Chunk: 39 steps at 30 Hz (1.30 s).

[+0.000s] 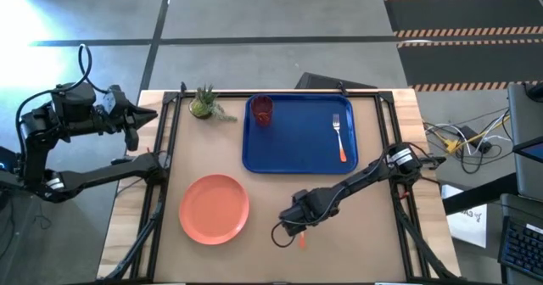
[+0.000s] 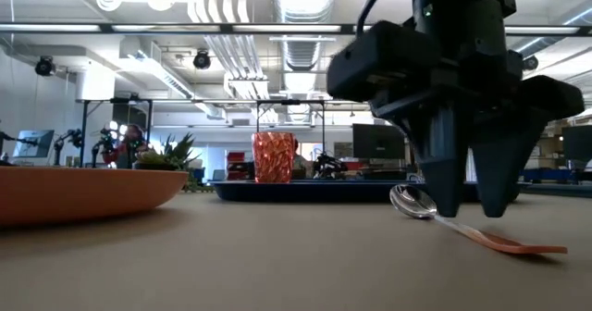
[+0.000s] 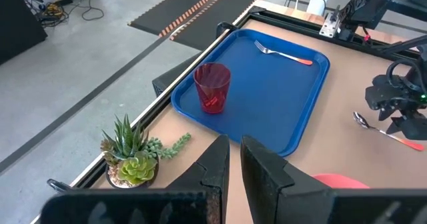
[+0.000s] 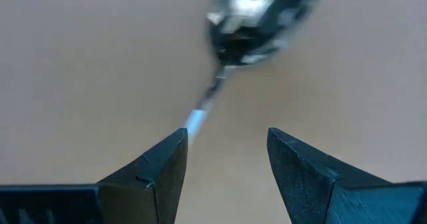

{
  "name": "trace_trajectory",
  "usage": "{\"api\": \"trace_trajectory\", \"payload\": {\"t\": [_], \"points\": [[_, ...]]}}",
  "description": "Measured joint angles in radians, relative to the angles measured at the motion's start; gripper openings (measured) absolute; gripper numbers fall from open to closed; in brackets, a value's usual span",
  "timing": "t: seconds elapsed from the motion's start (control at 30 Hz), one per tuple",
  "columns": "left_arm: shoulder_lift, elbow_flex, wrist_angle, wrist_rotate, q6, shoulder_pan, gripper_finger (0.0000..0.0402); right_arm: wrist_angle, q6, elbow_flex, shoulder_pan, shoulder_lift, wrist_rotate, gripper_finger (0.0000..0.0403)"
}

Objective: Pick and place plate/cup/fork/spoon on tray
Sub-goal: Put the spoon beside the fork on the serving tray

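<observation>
The spoon lies on the table near the front, right of the plate; its bowl is raised and its orange handle rests on the table. My right gripper is open, pointing down over the spoon's neck, fingertips at table height. The tray lies at the back and holds the upright cup and the fork. My left gripper is shut and empty beyond the table's left edge. My right gripper comes from above, pointing down, with its fingers across the spoon. The spoon's neck runs to one fingertip and is hidden behind it. I cannot tell whether that finger touches the spoon. The spoon lies on the table.
A small potted plant stands at the table's far left, beside the tray. The plate lies flat on the table at the front left. Black rails run along the table's left and right sides. Bare table lies between plate, tray and spoon.
</observation>
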Motion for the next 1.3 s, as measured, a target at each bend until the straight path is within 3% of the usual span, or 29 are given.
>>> {"api": "trace_trajectory", "payload": {"t": [0.33,0.6,1.0,1.13,1.3], "points": [[0.0,0.0,0.0,0.0,0.0,0.0,0.0019,0.088,-0.015,0.0,-0.001,0.0,0.005,0.0196],[0.0,0.0,0.0,-0.001,0.0,0.0,0.0019,0.092,0.046,-0.004,-0.004,0.009,0.089,0.0196],[0.0,0.0,0.0,-0.006,0.0,0.0,0.0019,0.1,0.072,0.0,-0.004,0.055,0.074,0.0194],[0.0,0.0,-0.001,-0.006,0.0,0.0,0.0019,0.094,0.07,-0.001,-0.004,0.055,0.073,0.0168],[0.0,0.0,-0.001,-0.005,0.0,0.0,0.0019,0.078,0.062,-0.003,-0.004,0.056,0.069,0.009]]}}
